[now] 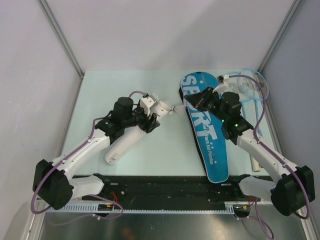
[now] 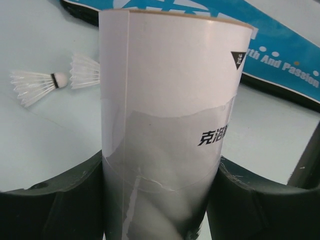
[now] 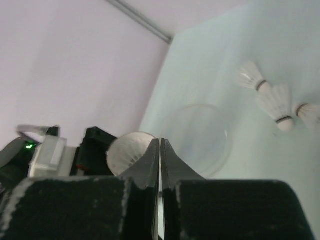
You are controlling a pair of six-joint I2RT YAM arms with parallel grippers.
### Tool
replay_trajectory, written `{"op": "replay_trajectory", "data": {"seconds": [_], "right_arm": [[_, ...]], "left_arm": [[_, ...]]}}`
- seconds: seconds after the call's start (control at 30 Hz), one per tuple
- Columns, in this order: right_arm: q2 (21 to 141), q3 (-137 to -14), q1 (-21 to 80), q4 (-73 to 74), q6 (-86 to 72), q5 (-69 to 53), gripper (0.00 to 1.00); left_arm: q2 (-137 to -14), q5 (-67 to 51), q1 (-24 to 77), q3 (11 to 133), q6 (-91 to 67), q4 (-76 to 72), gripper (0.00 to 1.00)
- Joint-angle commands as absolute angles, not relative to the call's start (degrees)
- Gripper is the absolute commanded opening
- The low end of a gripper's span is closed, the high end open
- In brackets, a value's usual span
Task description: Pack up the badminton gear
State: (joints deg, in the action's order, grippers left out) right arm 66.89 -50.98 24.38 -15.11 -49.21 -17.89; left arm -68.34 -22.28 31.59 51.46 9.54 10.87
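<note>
Left of centre: white cylindrical cardboard tube (image 1: 125,142), clamped between left gripper (image 2: 160,180) fingers. Near its mouth, right gripper (image 3: 160,145) fingers pressed together; grip on clear round disc (image 3: 200,135) impossible to tell. Hold tube steady; feed white feathered shuttlecocks (image 3: 275,107), upper right, cork-first.

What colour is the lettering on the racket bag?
White, on the blue racket bag with black edging; the top external view shows it best.

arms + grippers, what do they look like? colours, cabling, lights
The left arm and right arm: white links, black joints, a purple cable along each, green lights near the wrists. The left gripper and right gripper: matte black fingers, tapered on the right.
</note>
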Motion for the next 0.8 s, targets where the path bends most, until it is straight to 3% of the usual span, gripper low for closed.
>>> {"op": "replay_trajectory", "data": {"seconds": [0.0, 0.17, 0.27, 0.77], "right_arm": [[63.5, -52.4, 32.8, -1.5, -37.2, 11.5, 0.00], [67.8, -51.7, 42.7, 8.8, -31.6, 20.5, 0.00], [70.8, -49.6, 49.2, 8.3, -32.1, 24.0, 0.00], [88.6, -49.1, 62.4, 4.0, -35.6, 19.1, 0.00]], "left_arm": [[-64.6, -15.1, 31.4, 52.6, 12.4, 9.3, 0.24], [-61.2, 6.3, 31.4, 53.1, 10.5, 9.2, 0.21], [-57.5, 11.0, 31.0, 52.1, 9.8, 7.9, 0.23], [-50.2, 10.0, 30.7, 48.0, 9.7, 2.7, 0.25]]}}
